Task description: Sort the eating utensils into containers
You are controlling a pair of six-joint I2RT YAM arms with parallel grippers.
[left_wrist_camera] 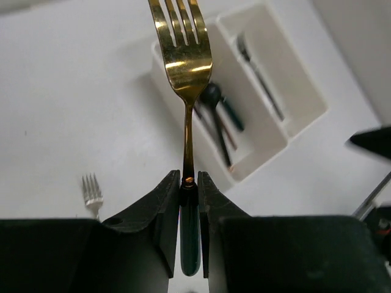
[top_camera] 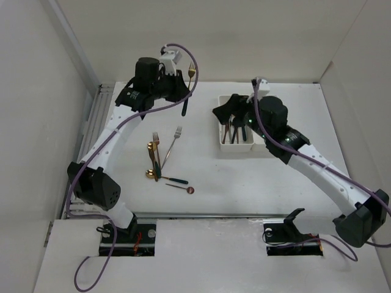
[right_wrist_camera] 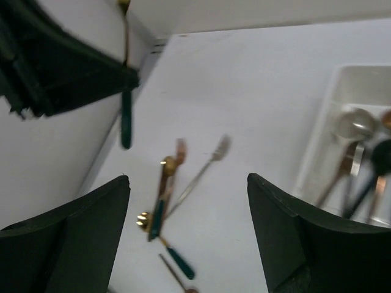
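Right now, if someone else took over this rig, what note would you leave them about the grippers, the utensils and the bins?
Left gripper: jaws shut on a gold fork with a teal handle, held up in the air, not yet over the bins.
Right gripper: jaws open, empty, hovering at the bins' left edge.
Done: several utensils lie in one compartment, one silver piece in the other.
Left: bin the held fork, then about five loose utensils, a silver fork among them, lying left of the bins.

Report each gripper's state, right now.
Left gripper: closed, holding the gold fork at the top of its teal handle.
Right gripper: open, empty.
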